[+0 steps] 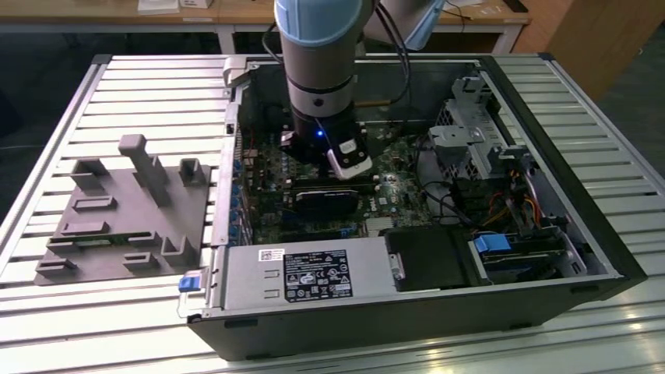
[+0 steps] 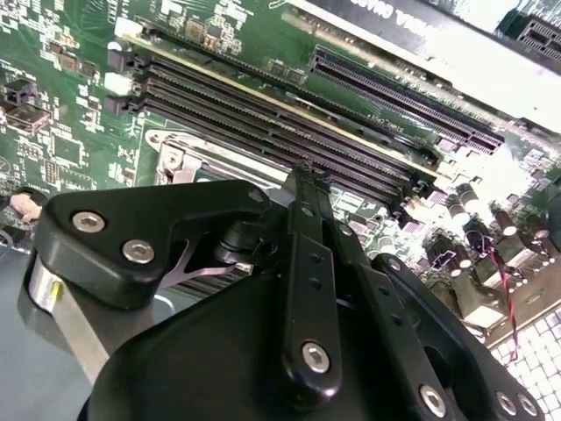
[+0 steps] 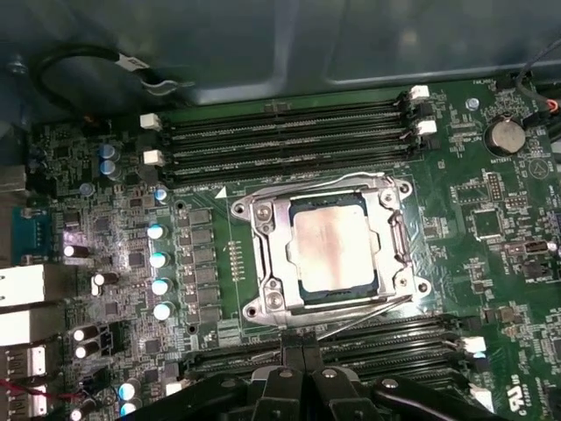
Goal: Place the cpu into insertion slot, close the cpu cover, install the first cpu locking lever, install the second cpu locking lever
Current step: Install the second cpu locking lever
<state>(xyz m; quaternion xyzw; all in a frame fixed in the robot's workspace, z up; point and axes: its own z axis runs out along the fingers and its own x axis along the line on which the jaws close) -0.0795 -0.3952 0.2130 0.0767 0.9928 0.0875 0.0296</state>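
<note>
The arm is seen in the exterior view standing nearly upright, reaching straight down into the open computer case that lies on a slatted metal table. Its wrist is lit by a small blue light and hangs just above the green motherboard.

In the first wrist view, the gripper is seen with its two black fingertips pressed together, no gap between them and nothing held. They hover over the memory slots just beside the socket. In the second wrist view, the same black linkage is shown narrowing to a closed tip above the long memory slots.

The chip is seen seated flat in the socket, its pale metal top showing through the window of the cover. The silver cover is lying down flat around the chip. A thin wire lever is seen running along the socket edge nearest the gripper, and another along the far edge.

A grey parts fixture rests on the table to the exterior view's left of the case.
</note>
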